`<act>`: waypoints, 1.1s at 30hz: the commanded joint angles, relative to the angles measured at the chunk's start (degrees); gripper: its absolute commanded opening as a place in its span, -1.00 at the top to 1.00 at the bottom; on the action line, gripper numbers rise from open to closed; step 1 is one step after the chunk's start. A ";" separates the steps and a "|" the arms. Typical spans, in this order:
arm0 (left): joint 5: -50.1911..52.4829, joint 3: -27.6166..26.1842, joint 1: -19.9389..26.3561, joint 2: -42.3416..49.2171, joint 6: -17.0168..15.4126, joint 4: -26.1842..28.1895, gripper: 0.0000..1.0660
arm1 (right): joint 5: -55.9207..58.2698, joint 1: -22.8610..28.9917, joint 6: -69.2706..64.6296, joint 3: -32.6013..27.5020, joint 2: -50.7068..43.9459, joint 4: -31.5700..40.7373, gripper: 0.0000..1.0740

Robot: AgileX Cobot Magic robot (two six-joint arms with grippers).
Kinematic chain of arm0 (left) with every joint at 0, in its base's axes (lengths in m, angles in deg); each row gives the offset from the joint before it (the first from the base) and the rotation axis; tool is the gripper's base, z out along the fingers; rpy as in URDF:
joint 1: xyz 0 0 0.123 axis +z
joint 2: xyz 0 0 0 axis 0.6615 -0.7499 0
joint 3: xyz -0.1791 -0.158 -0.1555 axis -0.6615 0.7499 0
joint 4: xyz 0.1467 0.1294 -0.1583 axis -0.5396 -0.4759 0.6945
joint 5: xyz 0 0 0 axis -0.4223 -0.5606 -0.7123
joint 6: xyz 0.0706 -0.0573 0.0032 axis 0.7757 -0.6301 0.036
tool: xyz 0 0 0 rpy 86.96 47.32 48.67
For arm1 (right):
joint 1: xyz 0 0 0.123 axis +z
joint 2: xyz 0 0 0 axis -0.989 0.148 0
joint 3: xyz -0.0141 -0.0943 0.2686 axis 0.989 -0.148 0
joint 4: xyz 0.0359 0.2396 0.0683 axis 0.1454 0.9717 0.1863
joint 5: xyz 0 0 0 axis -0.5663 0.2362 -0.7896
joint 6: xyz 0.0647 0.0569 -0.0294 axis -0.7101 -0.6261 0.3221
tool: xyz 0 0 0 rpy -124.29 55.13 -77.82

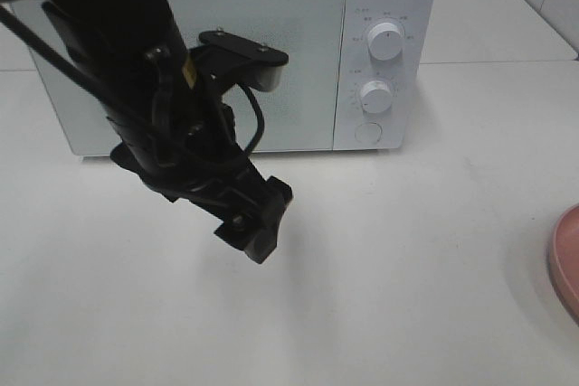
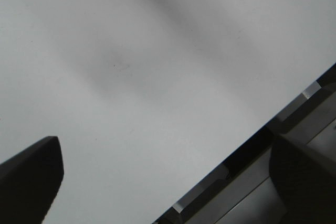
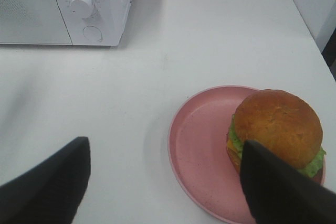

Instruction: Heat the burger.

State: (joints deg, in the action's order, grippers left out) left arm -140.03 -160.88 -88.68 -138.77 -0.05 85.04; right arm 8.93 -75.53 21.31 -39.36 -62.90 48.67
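Observation:
The burger [image 3: 276, 128], with a golden-brown bun, green lettuce and yellow cheese, sits on the right side of a round pink plate [image 3: 199, 145] in the right wrist view. My right gripper [image 3: 165, 187] is open, hovering above the table just short of the plate, with one finger [image 3: 278, 187] in front of the burger. It is out of the exterior view, where only the plate's edge [image 1: 566, 259] shows. My left gripper [image 1: 260, 230] is open and empty, low over the table in front of the white microwave [image 1: 253, 51], whose door is closed.
The microwave has two white knobs [image 1: 386, 42] and a round button on its right panel. It also shows in the right wrist view [image 3: 68, 3] and as a grey edge in the left wrist view [image 2: 247, 198]. White table [image 1: 407, 296] surrounds everything.

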 commanded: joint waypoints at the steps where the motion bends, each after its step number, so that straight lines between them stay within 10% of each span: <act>1: -2.64 -0.06 1.55 2.86 -0.63 -0.29 -0.87 | -0.52 -0.40 0.69 -0.11 -1.49 -0.06 -0.41; 20: -15.53 0.86 32.37 24.47 3.32 0.92 -0.87 | -0.52 -0.40 0.69 -0.11 -1.49 -0.06 -0.41; 33: -10.03 23.20 43.26 49.45 8.02 0.92 -0.87 | -0.52 -0.40 0.69 -0.11 -1.49 -0.06 -0.41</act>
State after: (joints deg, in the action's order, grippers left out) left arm -152.47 -141.17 -45.60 -94.42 7.34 85.27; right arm 8.93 -75.53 21.31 -39.36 -62.90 48.67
